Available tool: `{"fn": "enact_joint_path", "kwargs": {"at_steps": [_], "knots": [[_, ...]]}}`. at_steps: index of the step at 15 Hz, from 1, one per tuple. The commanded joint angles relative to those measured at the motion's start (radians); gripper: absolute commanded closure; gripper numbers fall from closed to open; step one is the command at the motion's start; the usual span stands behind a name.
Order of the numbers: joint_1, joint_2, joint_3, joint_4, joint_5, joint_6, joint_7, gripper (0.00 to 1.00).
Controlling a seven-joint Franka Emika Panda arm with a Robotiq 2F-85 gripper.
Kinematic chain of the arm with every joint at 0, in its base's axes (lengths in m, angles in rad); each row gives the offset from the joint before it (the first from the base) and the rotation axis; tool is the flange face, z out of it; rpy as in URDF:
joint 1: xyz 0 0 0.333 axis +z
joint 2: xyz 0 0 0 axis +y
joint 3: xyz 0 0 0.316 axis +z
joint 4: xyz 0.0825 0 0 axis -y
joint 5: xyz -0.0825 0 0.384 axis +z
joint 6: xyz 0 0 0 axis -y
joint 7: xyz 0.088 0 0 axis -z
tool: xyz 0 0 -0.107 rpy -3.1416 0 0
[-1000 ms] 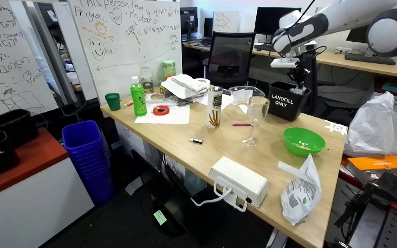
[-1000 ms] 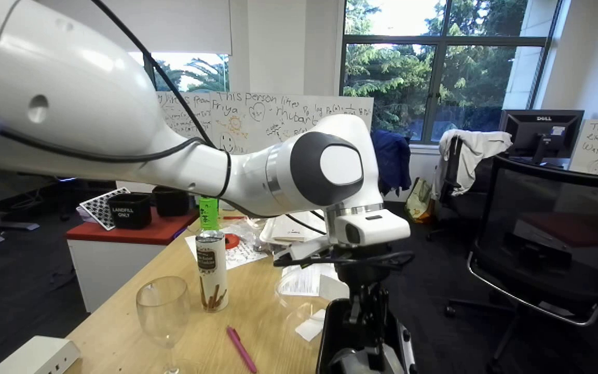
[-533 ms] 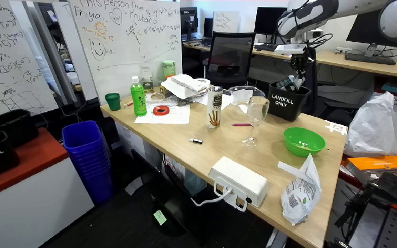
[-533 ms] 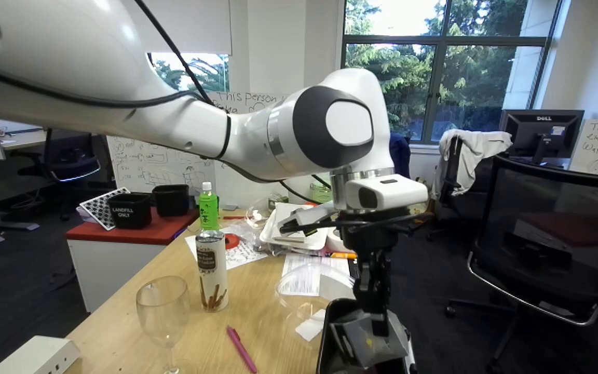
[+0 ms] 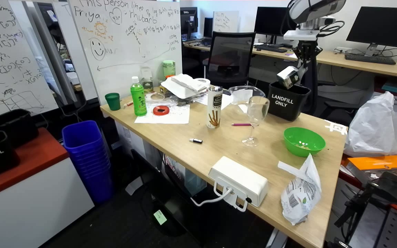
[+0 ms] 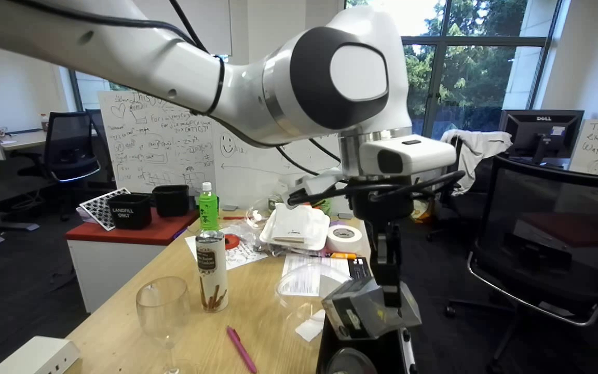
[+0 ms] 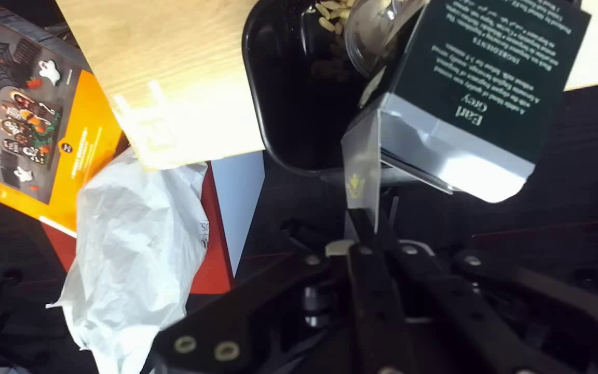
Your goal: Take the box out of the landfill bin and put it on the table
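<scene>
The box, a small dark green and silver tea carton, hangs tilted over the mouth of the black landfill bin. My gripper is shut on an open end flap of the box. In the wrist view the fingertips pinch the flap and the box hangs beyond them over the bin. In an exterior view the box covers part of the bin's opening. A clear cup and pale nuts or pasta lie inside the bin. The bin stands on the table.
On the table are a wine glass, white tube, green bowl, pink pen, white power box and a paper bag. A clear plastic lid lies near the bin. Another lettered bin stands on the red cabinet.
The gripper has risen, drawing the box up from inside the bin to its mouth, where it now hangs tilted. The bin has not moved.
</scene>
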Motion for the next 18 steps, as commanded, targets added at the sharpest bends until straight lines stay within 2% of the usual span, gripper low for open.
{"fn": "enact_joint_path", "kwargs": {"at_steps": [1,3,7,10,12,15,18], "knots": [[-0.005,-0.127,0.022,-0.171,0.048,0.113,-0.045,1.00],[-0.001,-0.170,0.017,-0.229,0.059,0.139,-0.046,1.00],[0.009,-0.244,0.033,-0.352,0.096,0.111,-0.041,1.00],[0.046,-0.278,0.041,-0.438,0.102,0.110,0.023,1.00],[0.077,-0.300,0.043,-0.484,0.080,0.130,0.122,1.00],[0.159,-0.340,0.024,-0.571,0.016,0.154,0.328,1.00],[0.277,-0.365,-0.016,-0.682,-0.088,0.174,0.602,1.00]]}}
